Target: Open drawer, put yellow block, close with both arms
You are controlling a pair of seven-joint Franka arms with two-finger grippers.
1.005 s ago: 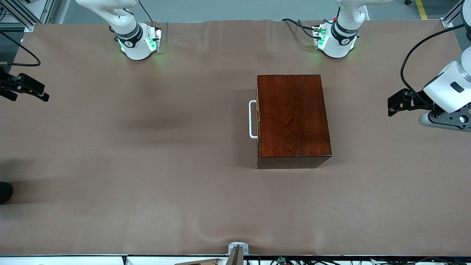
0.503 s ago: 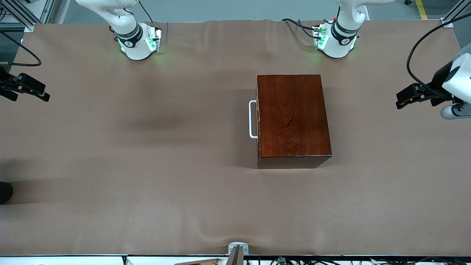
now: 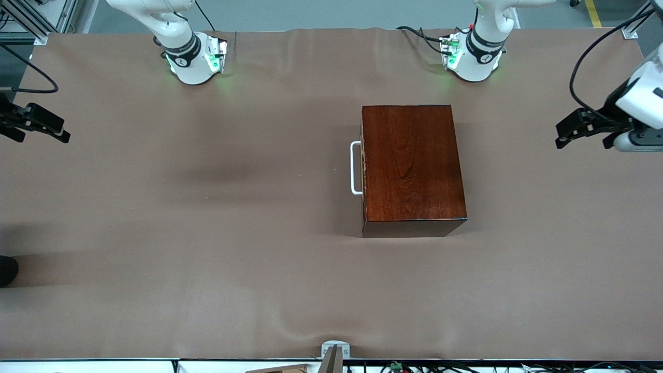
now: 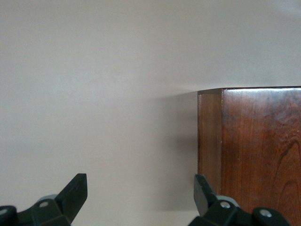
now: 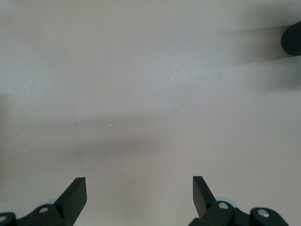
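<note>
The glossy dark reddish-brown wooden box (image 3: 412, 168) sits on the brown cloth-covered counter (image 3: 207, 233), toward the left arm's end, with its drawer pushed fully in — only the white U-shaped bar handle (image 3: 355, 168) shows, facing the right arm's end. The yellow block appears in none of the views.

The front view shows the whole box and both green-lit bases. The left wrist view shows only one corner and side of the box (image 4: 254, 150), at the right above one of that gripper's own black fingers (image 4: 75, 193), which stand wide apart and hold nothing. The right wrist view shows bare counter (image 5: 150, 94) and a dark round object (image 5: 292, 38) at the frame's edge; its fingers (image 5: 75, 195) are likewise spread wide and empty.

In the front view the right gripper (image 3: 39, 124) hangs over the counter's edge at the right arm's end, unchanged from a second ago. The left gripper (image 3: 570, 129), over the left arm's end, has drawn away from the box since then.

No readable writing or labels are visible.
</note>
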